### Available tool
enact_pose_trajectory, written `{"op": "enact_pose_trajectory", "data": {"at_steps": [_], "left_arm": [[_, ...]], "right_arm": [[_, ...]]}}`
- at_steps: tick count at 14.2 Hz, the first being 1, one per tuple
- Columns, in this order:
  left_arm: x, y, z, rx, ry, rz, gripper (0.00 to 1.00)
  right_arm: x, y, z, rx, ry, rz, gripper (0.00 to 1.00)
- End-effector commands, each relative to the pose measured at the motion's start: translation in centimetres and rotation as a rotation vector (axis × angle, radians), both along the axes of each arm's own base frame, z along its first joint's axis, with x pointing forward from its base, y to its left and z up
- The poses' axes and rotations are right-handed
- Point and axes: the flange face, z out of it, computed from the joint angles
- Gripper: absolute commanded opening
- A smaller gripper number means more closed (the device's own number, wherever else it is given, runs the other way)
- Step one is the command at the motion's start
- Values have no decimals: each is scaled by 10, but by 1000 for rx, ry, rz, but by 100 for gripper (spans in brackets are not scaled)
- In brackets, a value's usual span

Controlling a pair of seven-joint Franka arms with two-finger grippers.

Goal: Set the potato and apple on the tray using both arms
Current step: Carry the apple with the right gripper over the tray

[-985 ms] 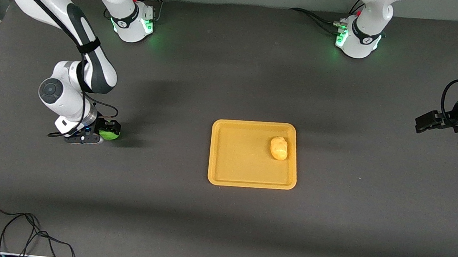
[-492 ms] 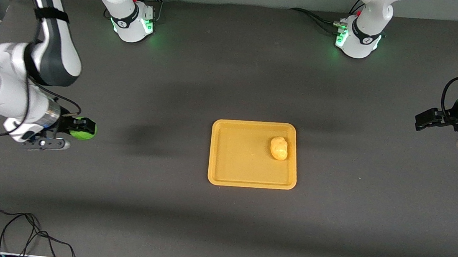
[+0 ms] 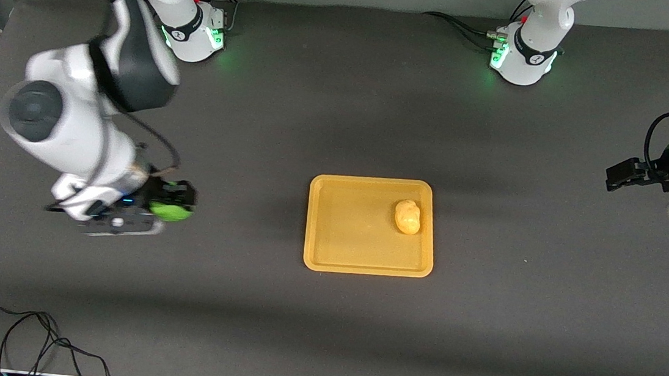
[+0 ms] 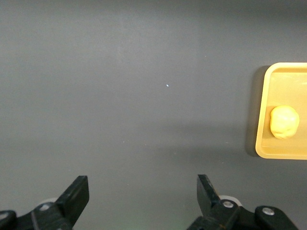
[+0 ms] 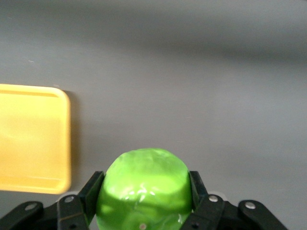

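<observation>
1. right gripper (image 3: 170, 203) clenches the apple (image 3: 170, 210) between both fingers, in the air over bare table toward the right arm's end, at about 9 o'clock from the tray (image 3: 328, 255).
2. potato (image 3: 408, 216) lies in the tray by its rim toward the left arm's end, long axis running roughly 12 to 6 o'clock in the front view.
3. left gripper (image 3: 618, 177) waits spread wide, holding nothing, over the table's left-arm end, at about 3 o'clock from the tray.
4. the right wrist view alone shows the apple (image 5: 143, 189) filling the gap between the fingers (image 5: 91, 191); the left wrist view shows the left gripper (image 4: 142, 191) parted over bare table.
</observation>
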Motion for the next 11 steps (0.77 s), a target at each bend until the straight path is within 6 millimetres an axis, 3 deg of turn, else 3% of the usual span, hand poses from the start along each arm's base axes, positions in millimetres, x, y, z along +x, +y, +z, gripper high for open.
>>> {"op": "enact_pose_trajectory", "data": {"at_steps": [1, 5, 6, 8, 11], "left_arm": [[-3, 0, 7, -9, 2, -10, 100], [-3, 0, 7, -9, 2, -10, 100], [-3, 0, 8, -9, 0, -10, 100], [-3, 0, 7, -9, 2, -10, 100], [-3, 0, 6, -11, 0, -9, 100]], "right_arm": [[-3, 96, -6, -3, -19, -87, 57], [-46, 226, -48, 15, -35, -149, 55], [-53, 247, -66, 13, -33, -158, 55], [-65, 278, -104, 19, -66, -139, 55], [-59, 291, -184, -16, -136, -115, 55]]}}
